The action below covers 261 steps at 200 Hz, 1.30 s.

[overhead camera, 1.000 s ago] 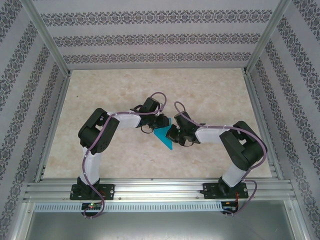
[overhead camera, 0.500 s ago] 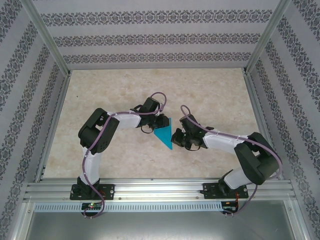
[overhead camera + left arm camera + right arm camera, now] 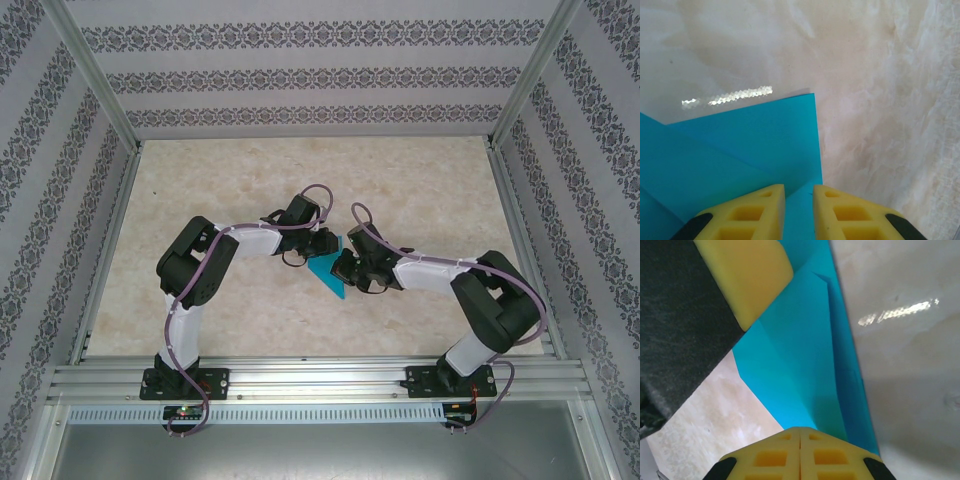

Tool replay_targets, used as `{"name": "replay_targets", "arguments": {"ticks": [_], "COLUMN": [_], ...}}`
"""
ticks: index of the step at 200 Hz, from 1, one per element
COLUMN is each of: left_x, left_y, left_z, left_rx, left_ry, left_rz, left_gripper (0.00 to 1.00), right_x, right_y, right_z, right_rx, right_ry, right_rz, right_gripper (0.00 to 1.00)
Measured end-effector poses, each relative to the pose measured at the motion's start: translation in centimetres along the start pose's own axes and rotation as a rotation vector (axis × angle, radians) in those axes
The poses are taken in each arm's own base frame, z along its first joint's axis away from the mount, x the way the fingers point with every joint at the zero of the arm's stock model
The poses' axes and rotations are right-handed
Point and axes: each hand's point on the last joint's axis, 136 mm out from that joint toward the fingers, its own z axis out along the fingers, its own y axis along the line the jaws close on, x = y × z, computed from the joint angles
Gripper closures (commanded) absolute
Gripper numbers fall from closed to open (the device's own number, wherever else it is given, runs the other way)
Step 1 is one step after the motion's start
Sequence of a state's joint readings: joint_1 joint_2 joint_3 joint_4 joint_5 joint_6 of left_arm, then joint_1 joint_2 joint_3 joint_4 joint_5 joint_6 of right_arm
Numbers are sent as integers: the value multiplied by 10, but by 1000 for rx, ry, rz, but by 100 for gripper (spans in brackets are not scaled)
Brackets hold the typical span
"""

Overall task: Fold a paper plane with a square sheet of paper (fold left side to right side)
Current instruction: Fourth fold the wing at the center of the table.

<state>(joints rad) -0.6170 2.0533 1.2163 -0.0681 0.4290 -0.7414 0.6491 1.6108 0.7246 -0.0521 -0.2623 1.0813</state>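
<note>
The square sheet of paper (image 3: pixel 329 273) is bright teal, folded into a pointed shape, and lies flat on the table between my two grippers. In the left wrist view the paper (image 3: pixel 740 145) shows straight creases, and my left gripper (image 3: pixel 799 192) stands over its near part with a narrow gap between the yellow fingers. My right gripper (image 3: pixel 800 432) is shut, its tips together at the edge of the paper (image 3: pixel 800 355), where a raised fold runs away from them. The left arm's yellow finger (image 3: pixel 747 275) rests on the paper's far end. From above, the left gripper (image 3: pixel 322 243) and right gripper (image 3: pixel 346 267) flank the sheet.
The beige marbled table (image 3: pixel 420 190) is bounded by aluminium rails (image 3: pixel 300 378) at the near edge and patterned walls (image 3: pixel 310 80) on three sides. Both arms bend inward toward the middle, their elbows out to the sides.
The right arm's elbow swung out to the right and came partly back; its gripper slid slightly down the paper and returned. The left arm and the paper stayed put.
</note>
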Motion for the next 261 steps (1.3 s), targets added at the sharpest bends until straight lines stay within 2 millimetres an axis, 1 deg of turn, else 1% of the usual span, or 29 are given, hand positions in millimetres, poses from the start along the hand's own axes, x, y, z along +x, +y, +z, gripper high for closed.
{"name": "replay_targets", "arguments": {"ticks": [33,57,83,124,181,261], "left_x": [0,0,0,0,0,0], "left_y": [0,0,0,0,0,0], "left_z": [0,0,0,0,0,0], "left_rx": [0,0,0,0,0,1], "left_ry": [0,0,0,0,-1,1], "left_rz": [0,0,0,0,0,0], "left_gripper": [76,76,76,76,76,76], "right_x": [3,2,0,1,11,17], "right_y": [0,-2,-5,-10,-21,-22], "right_z": [13,16,16,15,8,7], "right_rx": [8,20,37,65,64,76], "right_ry": [12,-1,-21,-32,-33,-49], "right_rz": [27,45,61,57,55,31], "right_gripper": [92,92,92,92,93,94]}}
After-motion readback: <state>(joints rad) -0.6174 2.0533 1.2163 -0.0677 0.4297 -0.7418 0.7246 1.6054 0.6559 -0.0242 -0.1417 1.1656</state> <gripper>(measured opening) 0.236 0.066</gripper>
